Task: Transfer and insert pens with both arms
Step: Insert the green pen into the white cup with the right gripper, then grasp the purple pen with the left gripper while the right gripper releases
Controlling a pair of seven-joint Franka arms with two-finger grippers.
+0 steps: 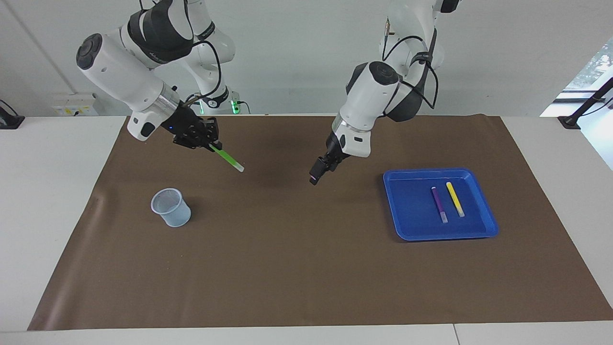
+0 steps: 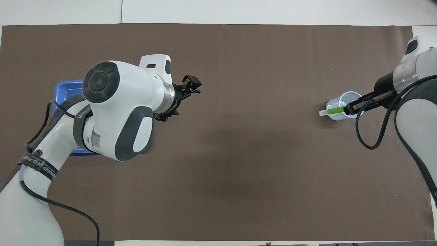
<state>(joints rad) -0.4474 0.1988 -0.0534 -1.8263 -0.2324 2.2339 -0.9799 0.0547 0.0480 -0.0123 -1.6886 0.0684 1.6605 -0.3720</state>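
**Green pen held over the cup end, 2 pens in the tray**

I see the brown mat (image 1: 306, 268) under both arms. The blue tray (image 1: 412, 220), toward the left arm's end, holds the purple pen (image 1: 439, 204) beside the yellow pen (image 1: 455, 199). The clear cup (image 1: 171, 207) stands toward the right arm's end. My right gripper (image 1: 214, 145) clamps the green pen (image 1: 228, 159), tilted, in the air above the mat. My left gripper (image 1: 316, 175) hangs empty over mid-mat, fingers spread wide.

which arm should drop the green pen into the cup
Right. The right claw is shut on the green pen, raised near the clear cup. The left claw is open, holds nothing, and hangs over the mat between cup and blue tray.
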